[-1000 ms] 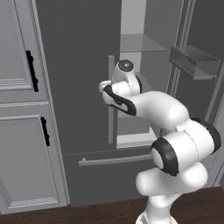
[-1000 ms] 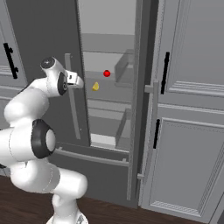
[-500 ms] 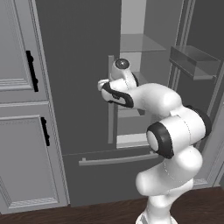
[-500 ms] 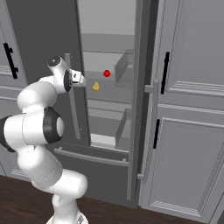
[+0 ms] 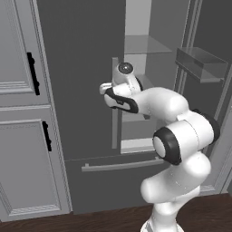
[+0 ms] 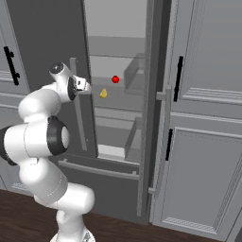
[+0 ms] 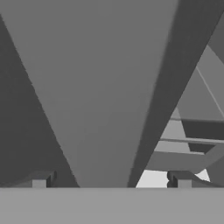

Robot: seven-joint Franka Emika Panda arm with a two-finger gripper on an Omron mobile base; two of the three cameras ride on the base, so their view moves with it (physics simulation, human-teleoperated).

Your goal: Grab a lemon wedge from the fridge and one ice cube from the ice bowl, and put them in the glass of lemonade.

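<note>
Simulated kitchen, dark wood floor (image 6: 189, 234) below, paneled grey cabinets (image 6: 203, 142) with black handles to either side of the fridge (image 5: 81, 90). Fridge tall and dark grey, right door swung open, left door shut, light grey bar handle (image 5: 115, 104) running upright along the shut door's edge. Inside the fridge: glass shelves, a pale lit floor at the bottom, clear bins (image 5: 201, 63) on the open door. Lemon wedge (image 6: 103, 93) sitting on a middle shelf of the fridge, tiny and yellow, pointed tip up. Small red round fruit (image 6: 115, 79) on the same shelf, near the wedge, farther back and toward the open door. Gripper (image 7: 111, 180) raised in front of the fridge at the edge of the shut door, close to the bar handle, short of the wedge's shelf. Jaws spread wide, nothing between them; in the hand view the shut door's grey bar handle close ahead, shelf edges beyond it.
</note>
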